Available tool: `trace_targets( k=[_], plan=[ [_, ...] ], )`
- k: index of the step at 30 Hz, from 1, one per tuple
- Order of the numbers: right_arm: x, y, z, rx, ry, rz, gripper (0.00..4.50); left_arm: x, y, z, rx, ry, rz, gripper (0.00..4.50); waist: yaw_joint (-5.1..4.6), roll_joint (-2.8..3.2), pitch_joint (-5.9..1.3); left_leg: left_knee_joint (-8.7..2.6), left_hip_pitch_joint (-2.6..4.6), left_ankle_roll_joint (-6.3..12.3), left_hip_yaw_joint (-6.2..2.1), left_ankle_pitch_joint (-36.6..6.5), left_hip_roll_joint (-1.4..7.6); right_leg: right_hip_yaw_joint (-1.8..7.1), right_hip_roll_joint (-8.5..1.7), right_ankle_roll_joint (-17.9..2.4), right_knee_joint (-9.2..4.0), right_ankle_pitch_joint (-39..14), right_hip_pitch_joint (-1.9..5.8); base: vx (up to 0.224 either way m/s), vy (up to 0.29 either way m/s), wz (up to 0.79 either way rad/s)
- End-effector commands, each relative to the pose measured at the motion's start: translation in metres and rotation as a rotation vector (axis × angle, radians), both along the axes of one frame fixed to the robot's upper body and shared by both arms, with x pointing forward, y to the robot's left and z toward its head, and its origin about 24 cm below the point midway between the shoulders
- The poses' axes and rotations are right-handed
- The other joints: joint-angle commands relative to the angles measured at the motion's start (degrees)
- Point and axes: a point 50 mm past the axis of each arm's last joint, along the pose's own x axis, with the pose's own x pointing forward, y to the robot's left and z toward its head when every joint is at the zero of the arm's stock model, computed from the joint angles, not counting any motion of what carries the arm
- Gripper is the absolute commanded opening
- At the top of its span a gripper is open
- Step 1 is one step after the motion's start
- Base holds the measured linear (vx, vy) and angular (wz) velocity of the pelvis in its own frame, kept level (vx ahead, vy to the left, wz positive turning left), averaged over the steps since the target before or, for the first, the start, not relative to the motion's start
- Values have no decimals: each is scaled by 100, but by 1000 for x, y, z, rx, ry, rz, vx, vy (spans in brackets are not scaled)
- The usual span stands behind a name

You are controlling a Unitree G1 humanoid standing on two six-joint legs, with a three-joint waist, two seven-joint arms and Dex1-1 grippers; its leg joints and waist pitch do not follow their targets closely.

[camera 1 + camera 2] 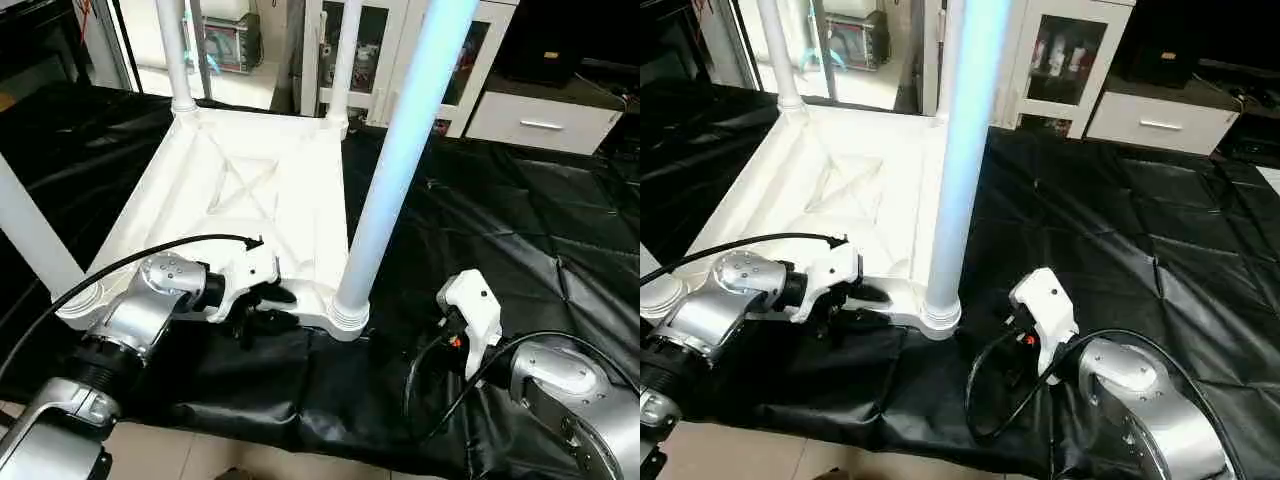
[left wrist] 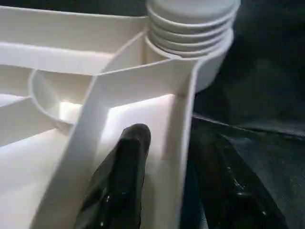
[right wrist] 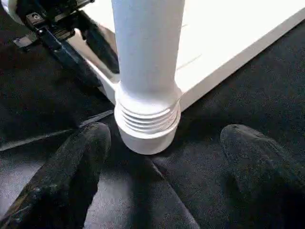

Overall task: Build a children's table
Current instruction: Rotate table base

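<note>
The children's table lies upside down on a black sheet, its white ribbed top facing up. Four white legs stand in the corner sockets: far left, far right, near left and near right. My left gripper is closing on the top's near rim, one black finger inside the rim and the other outside. My right gripper is open, low over the sheet, its fingers spread either side of the near right leg's ribbed base without touching it.
The black sheet spreads wide to the right of the table. A white glass-door cabinet and a white drawer unit stand behind it. The sheet's front edge meets bare floor close to my arms.
</note>
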Motion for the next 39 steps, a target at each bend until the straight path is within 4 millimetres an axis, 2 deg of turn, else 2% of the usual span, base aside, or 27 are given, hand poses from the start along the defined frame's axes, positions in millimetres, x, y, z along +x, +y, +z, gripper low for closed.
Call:
trace_targets(
  k=[1, 3, 4, 12, 17, 19, 21, 22, 24, 25, 26, 28, 32, 36, 39],
  plan=[
    [1, -3, 0, -8, -8, -10, 408, -10, -1, -12, 52, 54, -49, 149, -2, 81, -322, -470, 104, -83, -101, -885, 328, 256, -410, -1338, -358, 241, 187, 0, 0, 0],
    [1, -4, 0, -8, -7, -10, 408, -11, -1, -13, 61, 61, -56, 134, -7, 84, -324, -473, 106, -87, -103, -888, 330, 253, -407, -1336, -357, 229, 188, 0, 0, 0],
    [1, -4, 0, -9, -7, -9, 408, -12, -1, -15, 69, 60, -59, 128, -11, 56, -327, -467, 100, -65, -99, -837, 328, 254, -406, -1338, -353, 283, 195, 0, 0, 0],
    [2, -4, 0, -8, -8, -11, 408, -14, 0, -18, 82, 63, -49, 62, -9, 67, -314, -475, 102, -66, -97, -926, 328, 262, -416, -1303, -376, 23, 184, 0, 0, 0],
    [6, -6, -1, 7, -8, -56, 408, -10, -3, -17, 30, 29, 20, 26, -13, 90, -318, -473, 105, -65, -96, -945, 325, 259, -410, -1321, -376, 37, 175, 0, 0, 0],
    [10, -8, -2, 17, -12, -108, 408, -8, -14, -16, -24, 2, 57, 16, -17, 79, -313, -476, 97, -62, -95, -969, 324, 263, -413, -1316, -386, -37, 179, 0, 0, 0],
    [15, -10, -3, 27, -15, -153, 408, -5, -26, -16, -66, -10, 114, 11, -22, 58, -305, -480, 103, -80, -88, -1089, 324, 269, -425, -1300, -418, -346, 174, 0, 0, 0],
    [15, -11, -3, 24, -16, -161, 408, -4, -28, -16, -69, -13, 135, 5, -19, 53, -306, -477, 100, -72, -86, -1079, 324, 274, -428, -1278, -426, -433, 176, 0, 0, 0],
    [19, -13, -3, 21, -20, -183, 408, -2, -46, -16, -118, 2, 162, 2, -29, 35, -317, -460, 85, -9, -81, -929, 314, 275, -421, -1227, -426, -375, 191, 0, 0, 0],
    [19, -13, -3, 21, -20, -183, 408, -2, -46, -16, -118, 2, 162, 2, -29, 35, -317, -460, 85, -9, -81, -929, 314, 275, -421, -1227, -426, -375, 191, 0, 0, 0],
    [22, -14, -1, 22, -24, -190, 408, -5, -63, -14, -161, 15, 116, 2, -33, 38, -325, -449, 73, 59, -76, -799, 302, 277, -417, -1195, -433, -357, 196, 0, 0, 0],
    [22, -13, 0, 21, -27, -182, 408, -8, -72, -13, -170, 14, 64, 2, -14, 59, -339, -436, 79, 126, -75, -690, 304, 279, -417, -1195, -435, -262, 192, 0, 0, 0],
    [22, -13, -1, 15, -27, -185, 408, -14, -76, -15, -125, -2, -27, 2, 11, 67, -350, -421, 82, 236, -67, -541, 300, 272, -399, -1222, -409, 92, 187, 0, 0, 0],
    [23, -15, -2, 6, -32, -189, 408, -19, -81, -16, -140, 20, -39, 2, 27, 88, -329, -460, 96, 117, -77, -847, 321, 264, -404, -1168, -447, -333, 170, 0, 0, 0],
    [28, -16, -4, -1, -53, -204, 408, -19, -82, -18, -132, 24, -37, 2, 21, 64, -319, -475, 97, 48, -74, -970, 318, 267, -409, -1116, -471, -561, 155, 0, 0, 0]
  ],
)
